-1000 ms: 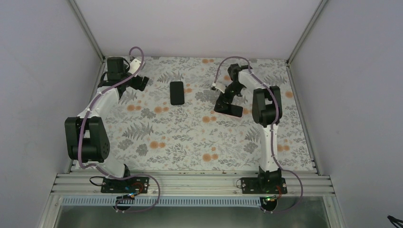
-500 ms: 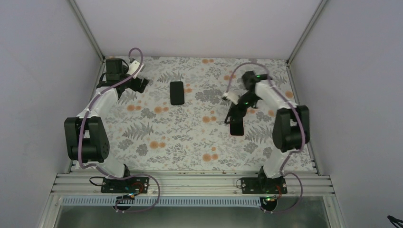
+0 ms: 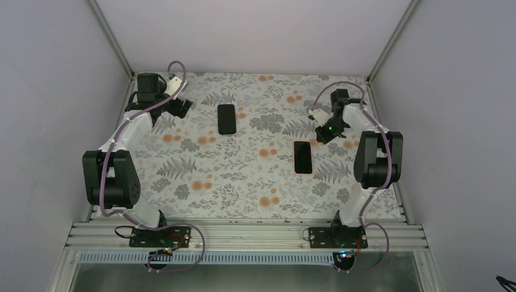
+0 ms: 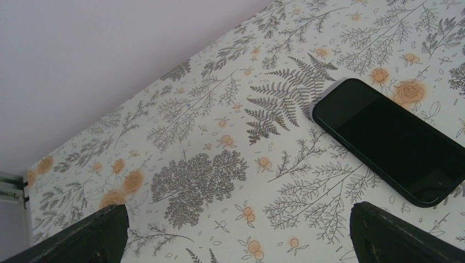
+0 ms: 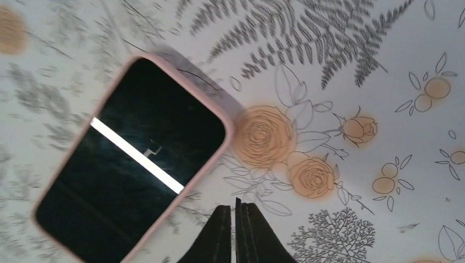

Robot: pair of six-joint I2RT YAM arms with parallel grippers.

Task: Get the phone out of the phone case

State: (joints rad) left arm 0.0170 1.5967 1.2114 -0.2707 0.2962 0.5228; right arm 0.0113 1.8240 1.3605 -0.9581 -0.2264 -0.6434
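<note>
1. Centre-right of the top view: phone (image 3: 302,157) lies flat and face up on the floral table (image 3: 243,176), long side running up-down the frame.
2. It sits inside the pink phone case (image 5: 227,131). The pink rim shows round the dark glossy screen, which reflects a bright strip in the right wrist view.
3. Right claw (image 5: 237,208): fingers pressed together with nothing between them. It is at bottom middle of the wrist view, near the case's lower-right edge and not touching it. In the top view it hangs up and right of the case, apart from it.
4. Left claw (image 4: 237,219): spread wide and empty, at upper left of the top view. Its fingers (image 4: 104,233) fill the two bottom corners of the wrist view.
5. Black slab (image 3: 227,118), which looks like a second phone, lies flat at upper centre of the top view. It is well apart from the pink case, and neither claw touches it.
</note>
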